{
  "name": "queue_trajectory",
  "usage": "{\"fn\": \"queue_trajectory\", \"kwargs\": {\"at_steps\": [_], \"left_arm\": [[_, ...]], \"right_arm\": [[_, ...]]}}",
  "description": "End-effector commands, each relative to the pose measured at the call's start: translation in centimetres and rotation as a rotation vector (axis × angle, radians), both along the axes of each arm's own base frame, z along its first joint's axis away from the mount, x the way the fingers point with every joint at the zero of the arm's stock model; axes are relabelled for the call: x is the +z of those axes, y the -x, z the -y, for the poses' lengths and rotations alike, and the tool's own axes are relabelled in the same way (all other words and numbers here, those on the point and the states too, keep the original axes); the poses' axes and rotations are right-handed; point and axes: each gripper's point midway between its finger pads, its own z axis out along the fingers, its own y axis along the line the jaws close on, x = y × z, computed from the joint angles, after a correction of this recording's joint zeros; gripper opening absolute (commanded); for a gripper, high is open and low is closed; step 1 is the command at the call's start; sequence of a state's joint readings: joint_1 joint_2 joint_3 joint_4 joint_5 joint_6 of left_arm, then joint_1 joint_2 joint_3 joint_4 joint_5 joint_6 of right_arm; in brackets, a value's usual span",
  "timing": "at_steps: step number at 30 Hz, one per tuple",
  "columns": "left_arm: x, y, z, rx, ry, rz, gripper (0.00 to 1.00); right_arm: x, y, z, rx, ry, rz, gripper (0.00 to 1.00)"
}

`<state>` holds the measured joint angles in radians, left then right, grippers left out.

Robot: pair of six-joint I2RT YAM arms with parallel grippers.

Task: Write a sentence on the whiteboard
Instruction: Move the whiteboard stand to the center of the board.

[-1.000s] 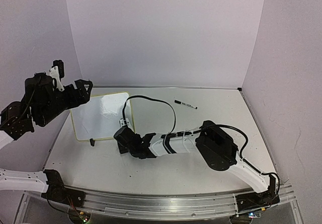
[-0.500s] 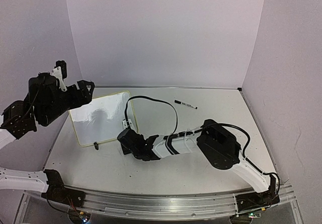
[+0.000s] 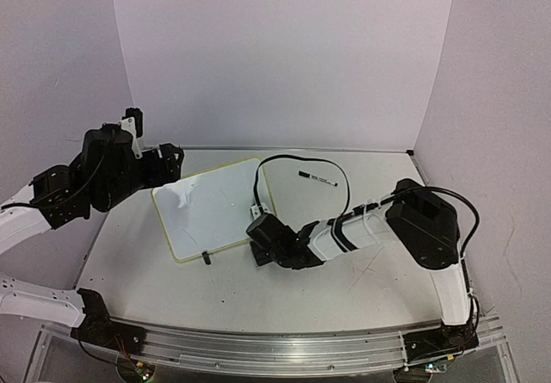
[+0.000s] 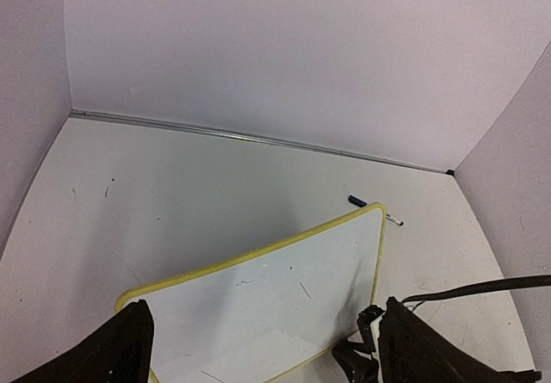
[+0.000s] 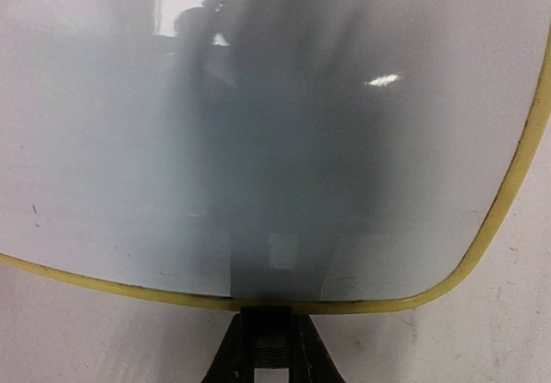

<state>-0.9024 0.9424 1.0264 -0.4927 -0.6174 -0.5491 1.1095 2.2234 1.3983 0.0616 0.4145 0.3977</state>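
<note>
Nearest you, the right arm lies low across the table (image 3: 155, 288), reaching left. Your right gripper (image 3: 261, 230) is clenched on the near right edge of the whiteboard (image 3: 215, 206). In the right wrist view its dark jaws are pinched together at the yellow frame's lower rim (image 5: 265, 353), with the glossy white face filling the picture above them. The board lies skewed on the table's left-centre. A black clip foot (image 3: 206, 258) shows further left on that near edge.

A black cable (image 3: 297, 156) loops up from the right arm over the board's far right corner. Your left gripper (image 3: 165, 166) hangs above the board's far left corner with its jaws spread wide and nothing between them. Beyond the board, a marker (image 3: 318, 178) lies on the table, apart from both grippers and short of the back wall (image 3: 275, 56).
</note>
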Motion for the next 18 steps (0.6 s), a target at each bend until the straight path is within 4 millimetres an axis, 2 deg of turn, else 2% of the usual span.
{"fn": "queue_trajectory", "kwargs": {"at_steps": [1,5,10,12,14,15,16,18], "left_arm": [[2.5,-1.0,2.2,-0.04,0.075,0.054,0.92],[1.7,-1.8,3.7,-0.06,0.073,0.039,0.92],[0.1,-2.4,4.9,-0.072,0.058,0.005,0.92],[-0.9,-2.6,4.9,-0.057,0.053,-0.014,0.93],[-1.9,-2.5,4.4,-0.029,0.066,-0.034,0.93],[-3.8,-2.1,3.7,0.006,0.098,-0.075,0.93],[-4.8,-1.8,3.4,0.017,0.115,-0.096,0.93],[-7.0,-1.1,2.8,0.035,0.138,-0.15,0.93]], "right_arm": [[1.1,-2.0,6.3,-0.062,0.061,-0.012,0.0],[1.0,-3.5,9.3,-0.086,0.042,-0.016,0.0],[-0.8,-3.7,11.7,-0.084,0.053,-0.045,0.0],[-0.8,-3.5,12.2,-0.081,0.036,-0.052,0.0],[-0.6,-3.2,12.0,-0.061,0.021,-0.057,0.09],[-0.4,-2.7,12.0,-0.053,0.002,-0.07,0.22],[0.1,-2.5,11.8,-0.044,-0.018,-0.074,0.32],[1.0,-1.9,11.7,-0.026,-0.045,-0.087,0.46]]}}
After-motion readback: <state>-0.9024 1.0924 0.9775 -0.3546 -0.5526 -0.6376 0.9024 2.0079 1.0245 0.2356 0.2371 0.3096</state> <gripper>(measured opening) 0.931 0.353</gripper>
